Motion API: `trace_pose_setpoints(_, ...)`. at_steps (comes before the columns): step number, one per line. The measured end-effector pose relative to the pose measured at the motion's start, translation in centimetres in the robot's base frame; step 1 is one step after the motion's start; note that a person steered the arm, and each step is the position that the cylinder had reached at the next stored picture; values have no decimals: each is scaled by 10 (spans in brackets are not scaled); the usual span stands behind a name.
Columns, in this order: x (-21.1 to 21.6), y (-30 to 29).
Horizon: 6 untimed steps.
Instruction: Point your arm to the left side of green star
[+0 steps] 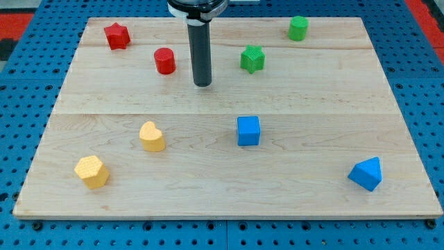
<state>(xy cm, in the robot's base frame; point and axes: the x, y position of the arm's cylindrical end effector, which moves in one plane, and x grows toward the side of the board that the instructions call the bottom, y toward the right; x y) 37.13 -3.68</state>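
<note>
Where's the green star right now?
The green star sits near the view's top, right of centre, with my tip to its left and the green cylinder up-right.

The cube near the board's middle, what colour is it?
Blue: the cube shows plainly in the camera view.

I see bright, even light from overhead | shadows short and soft, hugging each block's base, e.g. the blue cube [248,130] | faint sheen on the wooden board [312,104] toward 12 o'clock, no hard glare | focus sharp throughout | board edges straight, no visible bending at corners
</note>
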Motion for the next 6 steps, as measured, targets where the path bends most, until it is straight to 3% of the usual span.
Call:
trace_pose_setpoints(1,0,-1)
trace_pose_setpoints(3,-42,53)
trace_pose_setpoints(6,-64,42)
